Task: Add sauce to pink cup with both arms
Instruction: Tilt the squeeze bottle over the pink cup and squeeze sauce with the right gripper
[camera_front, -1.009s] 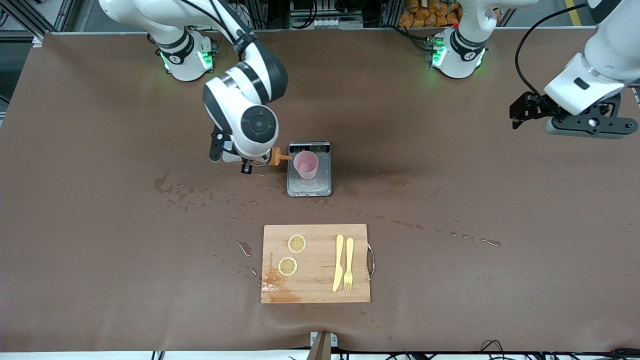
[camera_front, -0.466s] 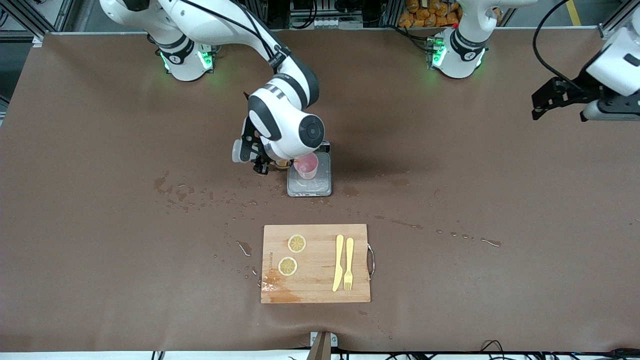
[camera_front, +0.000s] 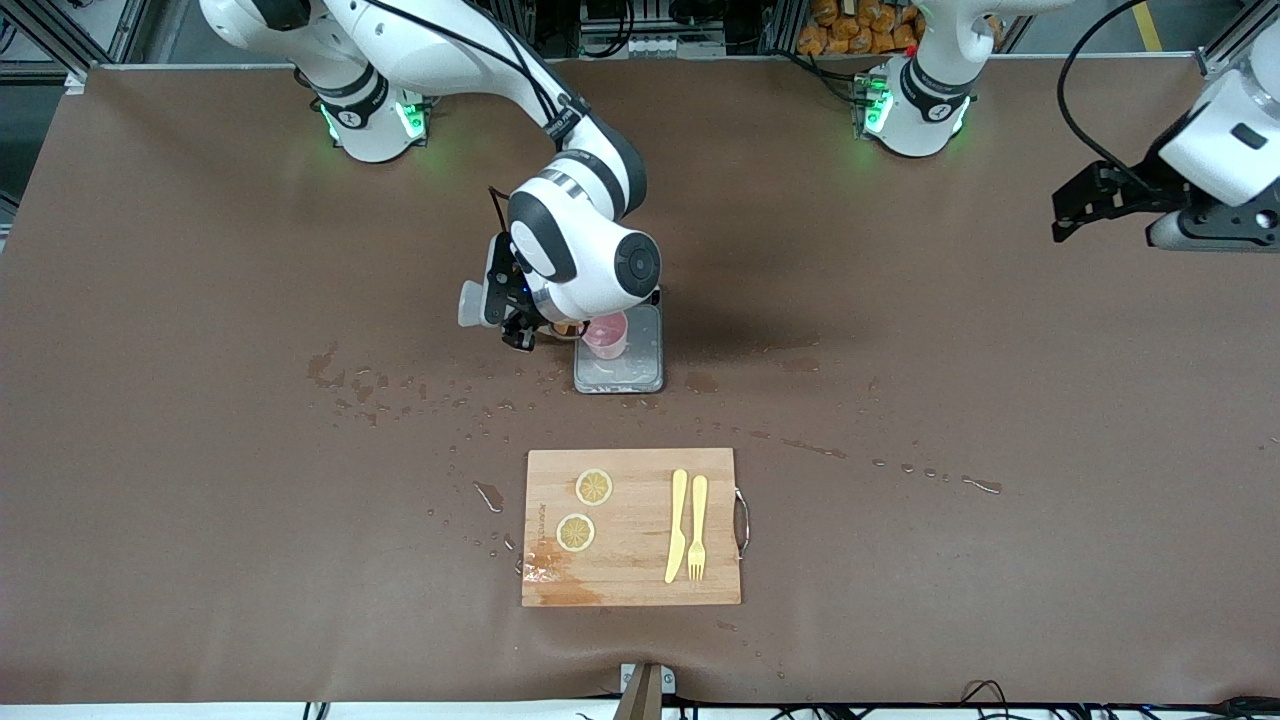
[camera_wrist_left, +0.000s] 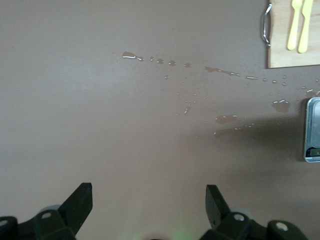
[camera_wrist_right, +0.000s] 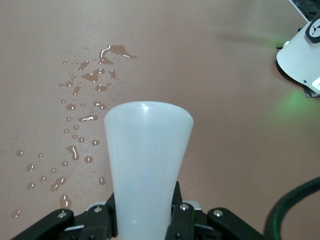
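Right gripper: my right gripper (camera_front: 522, 322) is clamped on the sauce bottle (camera_wrist_right: 147, 165), held tipped on its side well above the table, beside the scale toward the right arm's end; the jaws are pressed hard into the bottle's translucent body.
Sauce bottle: in the right wrist view I look along the whitish body to its flat base, so I judge the nozzle points the other way, at the cup; the orange cap (camera_front: 566, 328) barely shows under the wrist in the front view.
Pink cup: the pink cup (camera_front: 606, 338) stands upright on the small metal scale (camera_front: 620, 370), half hidden by the right arm's wrist; I cannot tell whether any sauce has landed inside.
Left gripper: my left gripper (camera_wrist_left: 149, 200) hangs with jaws spread wide and nothing between them, over bare table at the left arm's end, well apart from the cup; this arm waits.
Done so far: bottle picked up, carried to the cup and tilted toward its rim.
Left to do: as I read it, the squeeze is under way; what remains is to finish dosing, right the bottle and set it down.
Also on the table: a wooden cutting board (camera_front: 632, 527) with two lemon slices (camera_front: 594, 487), a yellow knife (camera_front: 677, 525) and fork (camera_front: 697, 528), nearer the front camera than the scale; droplets (camera_wrist_right: 82, 120) spatter the brown mat.
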